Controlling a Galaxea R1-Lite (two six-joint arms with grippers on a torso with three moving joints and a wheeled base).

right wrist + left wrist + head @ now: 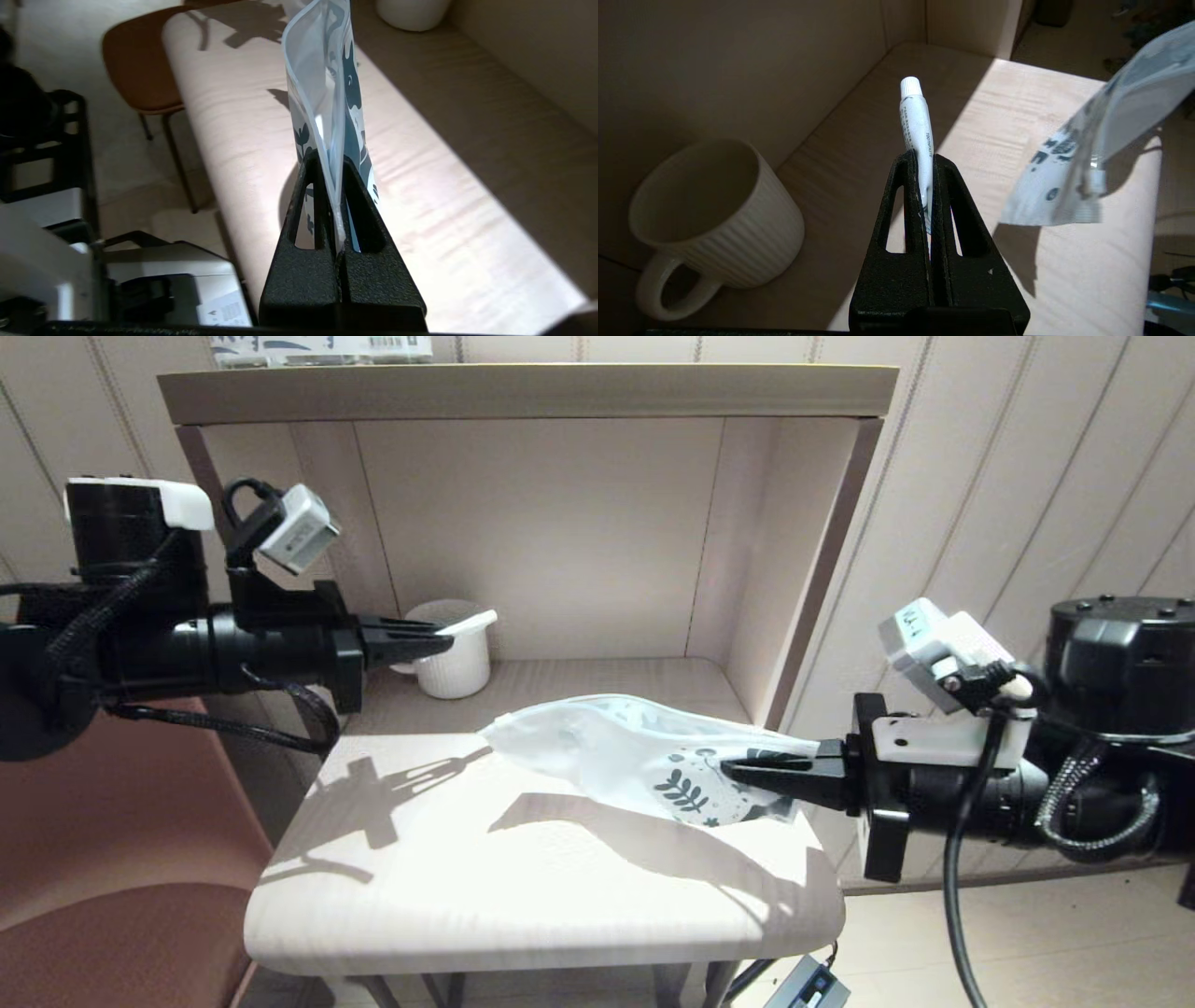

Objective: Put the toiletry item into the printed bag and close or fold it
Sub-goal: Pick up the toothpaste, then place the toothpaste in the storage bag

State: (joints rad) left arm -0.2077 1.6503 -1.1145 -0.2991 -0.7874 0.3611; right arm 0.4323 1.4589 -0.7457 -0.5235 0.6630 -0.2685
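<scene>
At frame left, the left tool (446, 639) pinches the toiletry item (917, 126); right tool (738, 768) clamps the printed bag (607, 751) mid-frame.

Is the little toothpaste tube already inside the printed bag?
No, the left claw holds the toothpaste tube in the air, apart from the printed bag.

The head view looks down from above and in front of the desk (523, 896), taking in both arms. Each wrist view sits close behind its tool, looking along the fingers. All three share the printed bag (644, 756) (1087, 154) (327, 93) and the white mug (456, 658) (714, 219) (411, 11).
</scene>
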